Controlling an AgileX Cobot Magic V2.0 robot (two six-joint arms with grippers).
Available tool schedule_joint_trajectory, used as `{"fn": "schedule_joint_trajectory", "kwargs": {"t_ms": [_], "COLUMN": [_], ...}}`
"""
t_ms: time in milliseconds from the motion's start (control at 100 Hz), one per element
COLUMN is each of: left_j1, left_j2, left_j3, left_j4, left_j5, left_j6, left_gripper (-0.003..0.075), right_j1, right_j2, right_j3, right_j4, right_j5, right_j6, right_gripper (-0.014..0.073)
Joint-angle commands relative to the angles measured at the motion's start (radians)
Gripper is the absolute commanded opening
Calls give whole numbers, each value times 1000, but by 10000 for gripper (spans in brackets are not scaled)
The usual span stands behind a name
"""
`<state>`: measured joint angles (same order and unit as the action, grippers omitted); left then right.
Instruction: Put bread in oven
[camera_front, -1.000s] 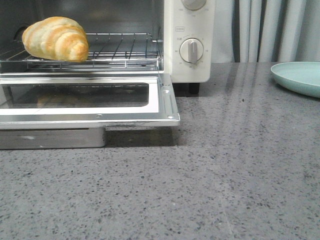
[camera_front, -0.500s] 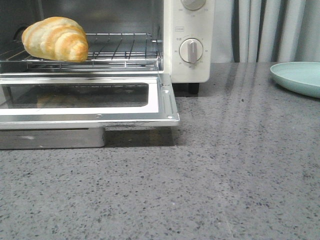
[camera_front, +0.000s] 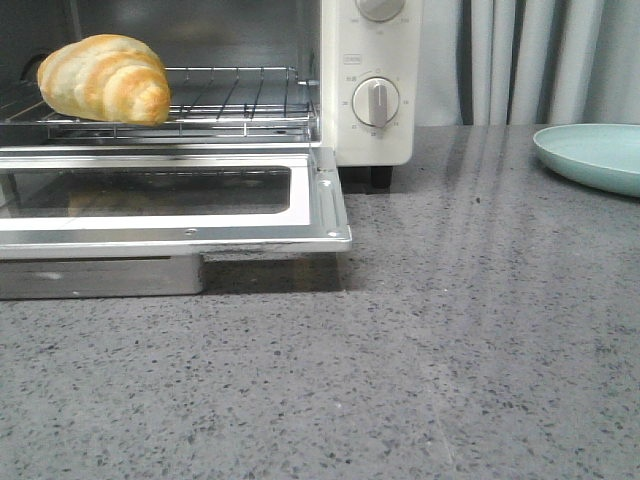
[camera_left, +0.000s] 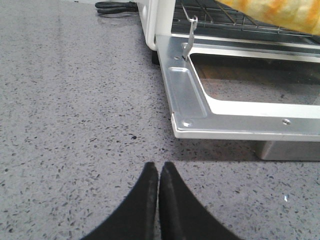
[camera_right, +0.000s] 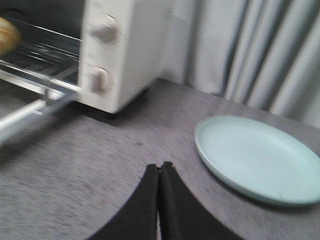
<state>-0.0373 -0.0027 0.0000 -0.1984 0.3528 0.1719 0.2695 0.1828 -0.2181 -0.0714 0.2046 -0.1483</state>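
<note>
Resting on the oven (camera_front: 375, 140) rack, bread (camera_front: 103, 79) awaits baking | left gripper (camera_left: 159, 172) and right gripper (camera_right: 159, 172) pinched closed, empty | door down

surface: grey speckled countertop (camera_front: 450, 350) | resting on it: oven (camera_front: 375, 135), pale green plate (camera_front: 595, 155)

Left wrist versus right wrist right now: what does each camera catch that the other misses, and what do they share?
Only the left wrist view shows the left gripper, jaws shut, a black cable behind the oven, and the door's glass window. Only the right wrist view shows the right gripper, jaws shut, the oven's two dials, the pale green plate and curtains. Both show the bread on the wire rack, the open door and the grey countertop.
</note>
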Motion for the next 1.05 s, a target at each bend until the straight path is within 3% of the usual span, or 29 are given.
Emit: {"fn": "schedule_joint_trajectory", "kwargs": {"t_ms": [0,190,350,1040], "left_j1": [2,2,2,2], "left_j2": [-31,-31,-31,-31], "left_j3": [25,25,25,23], "left_j4": [-2,-2,-2,-2], "left_j5": [-42,-42,-42,-43], "left_j6": [-9,-9,-9,-9], "left_gripper": [-21,-21,-21,-21], "right_j1": [-77,-160,-182,-190], "right_j2": [7,-114,-212,-210], "right_j3": [91,244,242,242], "right_j4": [14,14,15,13], "right_j5": [-213,-167,102,97], "right_j6": [3,70,99,97], "right_gripper": [-60,-60,-60,-60]}}
